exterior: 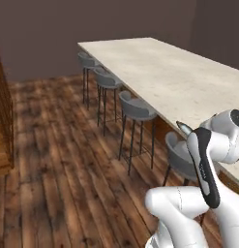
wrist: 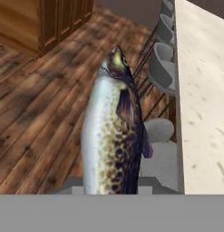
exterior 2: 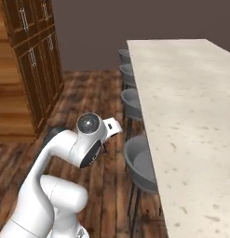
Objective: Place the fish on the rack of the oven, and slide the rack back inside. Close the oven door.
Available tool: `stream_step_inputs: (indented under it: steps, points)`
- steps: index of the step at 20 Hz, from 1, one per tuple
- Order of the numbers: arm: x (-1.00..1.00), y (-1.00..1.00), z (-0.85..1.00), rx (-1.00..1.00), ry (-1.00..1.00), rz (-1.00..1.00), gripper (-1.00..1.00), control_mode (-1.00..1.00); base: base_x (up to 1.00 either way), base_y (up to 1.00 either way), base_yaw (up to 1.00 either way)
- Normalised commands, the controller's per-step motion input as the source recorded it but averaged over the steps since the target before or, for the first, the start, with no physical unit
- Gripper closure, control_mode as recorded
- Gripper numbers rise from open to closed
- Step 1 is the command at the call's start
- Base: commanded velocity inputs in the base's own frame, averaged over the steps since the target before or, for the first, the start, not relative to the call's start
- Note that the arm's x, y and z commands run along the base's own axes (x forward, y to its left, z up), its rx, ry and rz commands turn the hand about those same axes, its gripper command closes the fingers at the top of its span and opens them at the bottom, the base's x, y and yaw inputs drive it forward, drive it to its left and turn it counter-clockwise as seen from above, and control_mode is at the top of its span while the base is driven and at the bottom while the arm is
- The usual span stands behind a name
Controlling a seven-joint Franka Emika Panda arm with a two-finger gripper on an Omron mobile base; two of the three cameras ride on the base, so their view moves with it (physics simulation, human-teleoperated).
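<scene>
The fish [wrist: 111,136] fills the middle of the hand view, standing up from between the jaws with its silver belly on the left, its dark speckled back on the right and its head pointing away. My gripper [wrist: 111,189] is shut on the fish near its tail end. In the left base view the fish's pointed tip [exterior: 183,128] sticks out past the arm's upper joint, over the counter's edge. The oven, its rack and the oven door are out of view.
A long pale stone counter [exterior: 174,72] runs along the right, with several grey bar stools [exterior: 136,109] lined up beside it. Tall wooden cabinets [exterior 2: 35,60] stand at the left. Open wood floor [exterior: 58,160] lies between them.
</scene>
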Motion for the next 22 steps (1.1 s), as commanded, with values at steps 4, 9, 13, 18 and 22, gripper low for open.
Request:
stream_step_inputs:
  steps: [4,9,13,18,22]
  points:
    - [0.0,0.0,0.0,0.0,0.0,0.0,1.0,1.0,0.57,0.33,0.61]
    - [0.0,0.0,0.0,0.0,0.0,0.0,1.0,1.0,0.56,0.3,0.63]
    - [0.0,0.0,0.0,0.0,0.0,0.0,1.0,1.0,0.56,0.27,0.62]
    - [0.0,0.0,0.0,0.0,0.0,0.0,1.0,1.0,0.59,0.21,0.56]
    - [0.0,0.0,0.0,0.0,0.0,0.0,1.0,1.0,0.55,0.21,0.57]
